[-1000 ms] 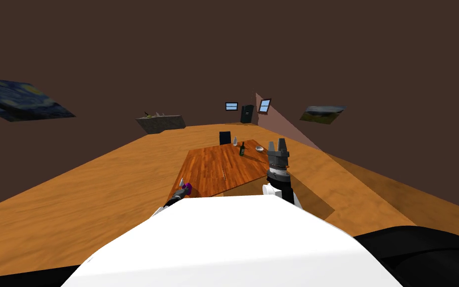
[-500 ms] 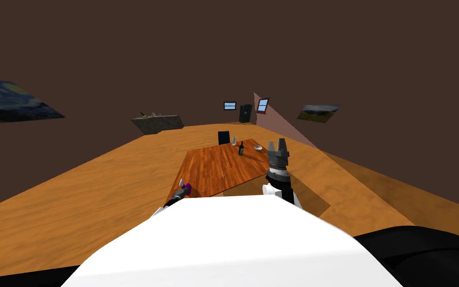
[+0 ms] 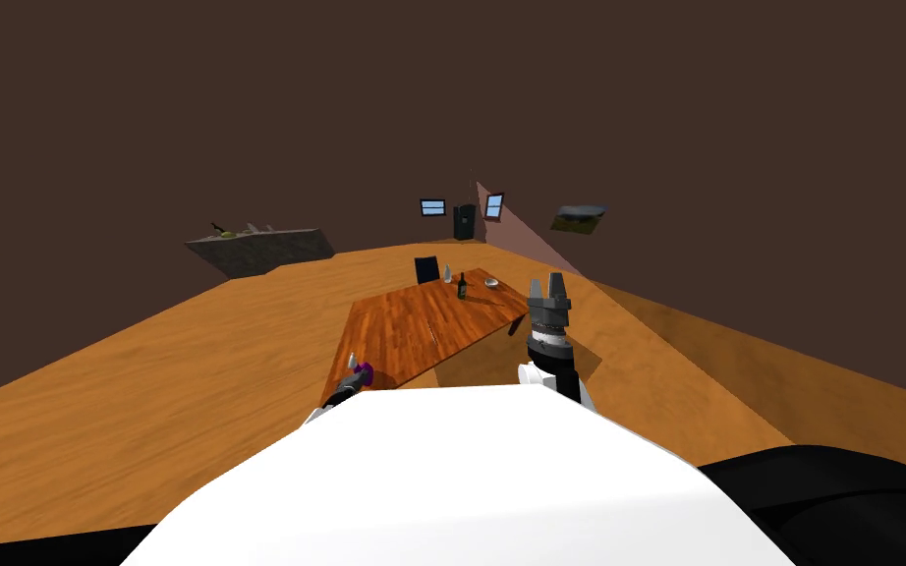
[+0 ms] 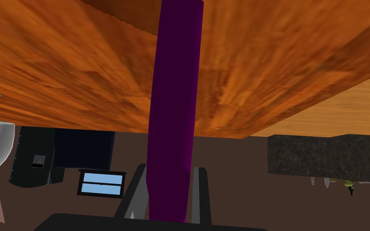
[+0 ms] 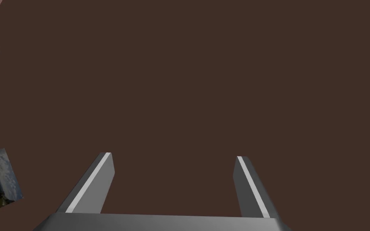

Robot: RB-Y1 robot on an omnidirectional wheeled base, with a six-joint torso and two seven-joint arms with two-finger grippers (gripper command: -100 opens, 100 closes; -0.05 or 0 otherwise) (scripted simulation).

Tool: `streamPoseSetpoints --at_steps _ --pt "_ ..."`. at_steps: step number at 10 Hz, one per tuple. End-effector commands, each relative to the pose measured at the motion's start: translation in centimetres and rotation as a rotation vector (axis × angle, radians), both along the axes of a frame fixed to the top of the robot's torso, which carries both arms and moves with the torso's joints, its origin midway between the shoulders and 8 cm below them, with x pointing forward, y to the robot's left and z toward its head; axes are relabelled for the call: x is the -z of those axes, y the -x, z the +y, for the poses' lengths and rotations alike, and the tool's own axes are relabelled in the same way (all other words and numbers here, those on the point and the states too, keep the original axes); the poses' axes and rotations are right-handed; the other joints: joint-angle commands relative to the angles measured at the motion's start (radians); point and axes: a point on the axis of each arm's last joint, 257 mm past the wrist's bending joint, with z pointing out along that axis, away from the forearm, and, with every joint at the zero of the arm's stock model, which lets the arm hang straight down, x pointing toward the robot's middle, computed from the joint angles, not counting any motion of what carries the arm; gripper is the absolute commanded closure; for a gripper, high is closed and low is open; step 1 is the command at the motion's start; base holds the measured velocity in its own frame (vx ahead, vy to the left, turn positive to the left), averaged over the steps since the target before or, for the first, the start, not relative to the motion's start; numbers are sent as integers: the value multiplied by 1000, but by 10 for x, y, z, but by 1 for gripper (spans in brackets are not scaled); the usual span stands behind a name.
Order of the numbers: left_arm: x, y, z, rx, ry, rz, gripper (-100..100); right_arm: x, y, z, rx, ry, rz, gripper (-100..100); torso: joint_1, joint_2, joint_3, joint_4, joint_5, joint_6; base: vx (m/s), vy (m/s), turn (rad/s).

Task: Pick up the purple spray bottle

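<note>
Brown walls and an orange wood floor surround a wooden table (image 3: pixel 422 324) straight ahead. From the head view, the purple spray bottle (image 3: pixel 368 372) sits tiny at the table's near left corner with the left gripper (image 3: pixel 353 377) at it, and the grip there is too small to read. The left wrist view settles it. The spray bottle (image 4: pixel 174 100) runs as a long purple shaft between the two fingers (image 4: pixel 198 192), which press its sides, so the jaws are closed on it. Its far end is cut off by the picture's edge, and whether its base touches the table I cannot tell.

At the table's far end the head view gives a green bottle (image 3: pixel 462 286), a bowl (image 3: pixel 491 283) and a white vase (image 3: pixel 447 272), with a dark chair (image 3: pixel 426 269) just behind. A stone counter (image 3: pixel 259 248) stands off to the left, and the items on it are too small to name.

The right gripper (image 3: pixel 547 285) is raised beside the table's right edge. Its wrist view shows the fingers (image 5: pixel 94 184) wide apart, holding nothing.
</note>
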Motion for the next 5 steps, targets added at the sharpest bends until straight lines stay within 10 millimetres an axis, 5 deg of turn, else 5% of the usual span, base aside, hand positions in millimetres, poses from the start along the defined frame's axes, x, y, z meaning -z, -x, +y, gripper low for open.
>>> streamPoseSetpoints --at_steps 1,4,5 --pt "-2 4 9 -47 -1 1 100 0 0 0 0 0 0 0 0 0 0 0 0 0 -124 28 -263" --pt "-5 9 15 -83 -4 1 100 0 0 0 0 0 0 0 0 -1 -1 0 0 -1 -109 19 -192" --pt "-5 10 16 -88 -4 2 0 0 0 0 0 0 0 0 0 -5 -3 -1 0 -2 -12 2 11"
